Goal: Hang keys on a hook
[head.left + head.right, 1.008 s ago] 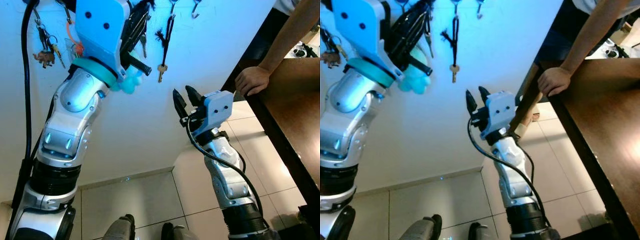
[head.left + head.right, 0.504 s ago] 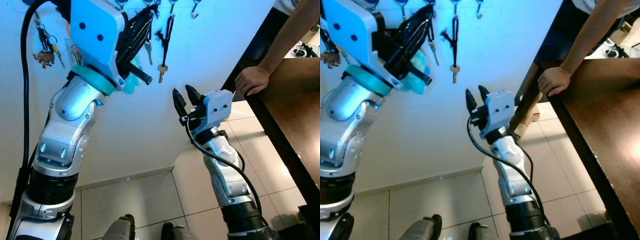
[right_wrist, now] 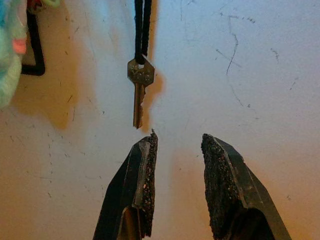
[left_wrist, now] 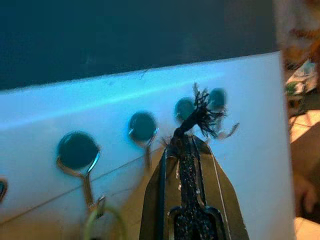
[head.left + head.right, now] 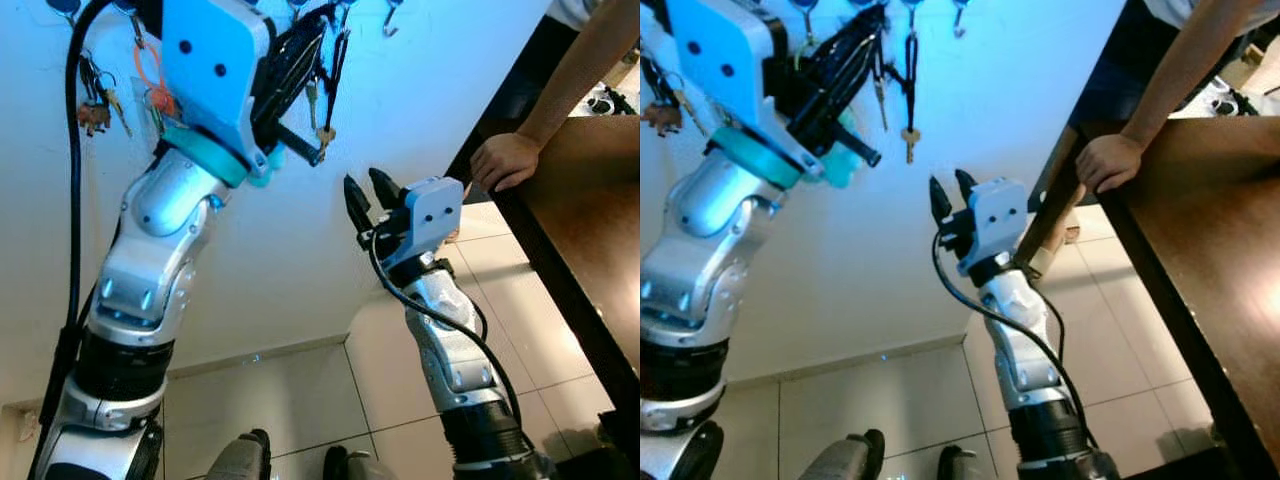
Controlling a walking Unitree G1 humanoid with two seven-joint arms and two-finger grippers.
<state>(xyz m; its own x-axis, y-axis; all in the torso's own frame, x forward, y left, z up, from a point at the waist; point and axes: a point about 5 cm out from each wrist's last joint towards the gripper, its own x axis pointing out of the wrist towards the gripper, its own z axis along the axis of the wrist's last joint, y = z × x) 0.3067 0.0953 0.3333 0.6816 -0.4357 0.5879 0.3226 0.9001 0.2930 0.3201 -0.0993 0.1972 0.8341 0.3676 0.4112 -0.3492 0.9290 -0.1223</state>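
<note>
**Left wrist view: we bring the cord up to the row of hooks**

Left wrist view shows our left gripper (image 4: 187, 150) closed on a black cord (image 4: 186, 165) whose frayed end stands up just in front of the hooks (image 4: 142, 127) on the white wall (image 5: 430, 90). From the head camera we see the same gripper (image 5: 318, 25) raised high against the wall, and a key (image 5: 311, 100) hangs below its fingers, close beside another key on a black cord (image 5: 324, 134) that already hangs from a hook. We cannot tell if our cord is already over a hook or only near it.

Our right gripper (image 5: 366, 190) waits lower, apart from the wall, with its fingers (image 3: 142, 170) spread and holding nothing. It points toward the hanging key (image 3: 139, 87).

We judge that we are in the hanging step. The next move asks for a small, exact lift, so that the loop passes over a free hook tip, and only then a release. A person's hand (image 5: 505, 160) rests on the edge of the brown tabletop (image 5: 590, 230), well apart from both arms.
</note>
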